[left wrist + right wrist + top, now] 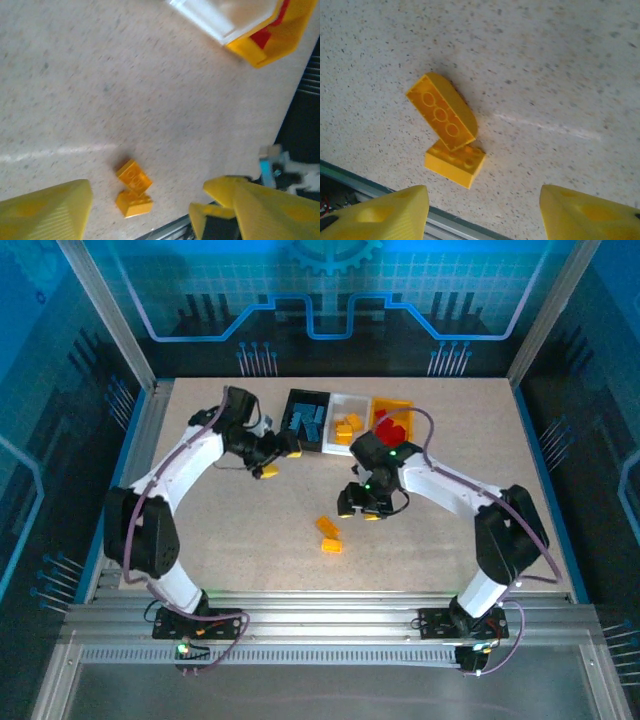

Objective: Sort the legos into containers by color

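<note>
Two orange-yellow legos (329, 536) lie touching on the table's middle. In the right wrist view one brick (442, 112) lies underside up, leaning on the other (455, 162). My right gripper (359, 512) hovers just behind them, open and empty (482, 215). My left gripper (281, 461) hangs open and empty in front of the black bin (300, 400); its view shows the same two bricks (134, 187) between its fingers (50, 212). The black bin holds blue legos (308, 423), the white bin (350, 402) orange ones, the yellow-orange bin (400, 405) red ones (390, 428).
The three bins stand joined in a row at the back centre. The white bin's corner (220, 15) and the yellow-orange bin (285, 35) show in the left wrist view. A metal rail (370, 185) runs along the table's near edge. Bare tabletop lies left and right of the bricks.
</note>
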`<move>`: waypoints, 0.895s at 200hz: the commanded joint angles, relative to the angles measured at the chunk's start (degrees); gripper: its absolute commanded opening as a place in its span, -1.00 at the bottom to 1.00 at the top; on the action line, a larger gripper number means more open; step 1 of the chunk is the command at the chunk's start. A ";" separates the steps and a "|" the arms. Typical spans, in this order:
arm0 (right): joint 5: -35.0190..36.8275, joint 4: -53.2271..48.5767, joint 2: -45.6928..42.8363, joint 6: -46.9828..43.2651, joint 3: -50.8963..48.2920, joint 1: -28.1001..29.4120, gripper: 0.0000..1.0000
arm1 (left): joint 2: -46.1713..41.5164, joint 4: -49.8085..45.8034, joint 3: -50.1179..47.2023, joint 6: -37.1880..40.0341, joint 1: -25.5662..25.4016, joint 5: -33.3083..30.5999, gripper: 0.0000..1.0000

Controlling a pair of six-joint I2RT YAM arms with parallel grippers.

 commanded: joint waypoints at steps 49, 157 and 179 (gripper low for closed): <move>-0.24 -8.57 13.65 -8.80 14.66 5.34 0.23 | -15.27 1.60 -18.66 -2.08 0.53 -3.60 0.98; 7.67 -15.25 26.88 -19.03 27.25 8.77 0.23 | -19.08 -0.44 -21.88 -2.55 0.73 -4.50 0.98; 8.24 -15.69 29.04 -19.10 28.48 9.54 0.23 | -17.81 -0.90 -20.74 -1.83 0.89 -4.07 0.98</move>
